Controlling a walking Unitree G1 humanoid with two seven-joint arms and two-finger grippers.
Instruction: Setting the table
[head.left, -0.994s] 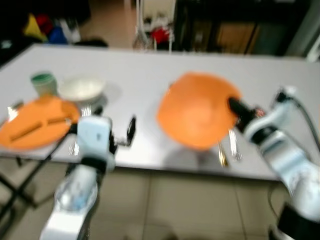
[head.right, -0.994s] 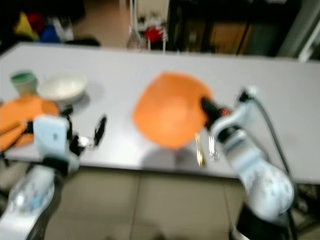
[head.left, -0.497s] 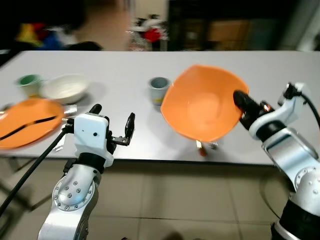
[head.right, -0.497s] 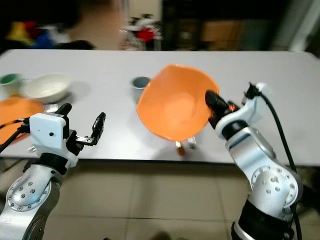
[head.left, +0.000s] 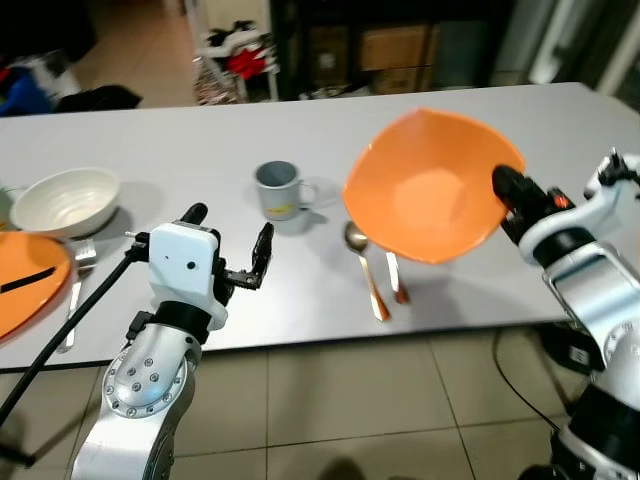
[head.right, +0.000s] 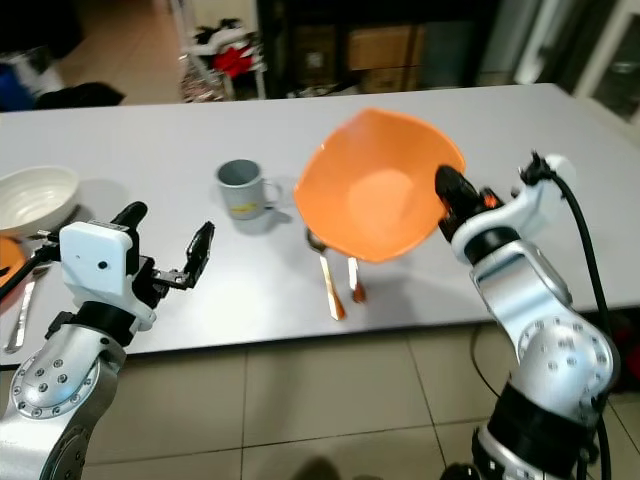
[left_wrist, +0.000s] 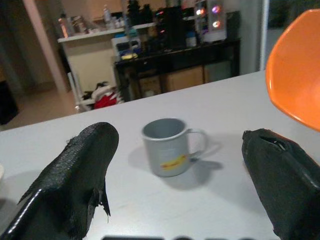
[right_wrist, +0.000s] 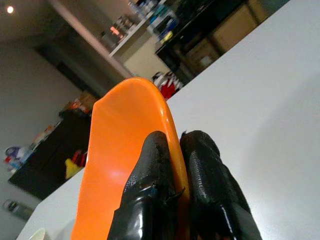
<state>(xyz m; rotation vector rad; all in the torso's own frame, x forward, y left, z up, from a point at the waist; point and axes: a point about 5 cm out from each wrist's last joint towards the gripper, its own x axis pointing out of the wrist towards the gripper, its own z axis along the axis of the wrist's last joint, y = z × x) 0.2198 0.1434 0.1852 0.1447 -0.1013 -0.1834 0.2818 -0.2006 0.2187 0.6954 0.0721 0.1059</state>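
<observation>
Even indoor light falls from above on the pale bench (head.left: 180, 140), with soft shadows beside the mug (head.left: 277, 189) and under the plate (head.left: 430, 185). The room behind is dim. Head views are sharp; wrist-view fingers (left_wrist: 75, 175) are slightly soft.

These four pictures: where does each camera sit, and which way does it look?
Left eye: on the head, looking down at the table; both arms show.
Right eye: beside it, same scene.
Left wrist: along the open left gripper toward the grey mug.
Right wrist: along the right gripper, pinching the orange plate.
Shared: the plate.
</observation>
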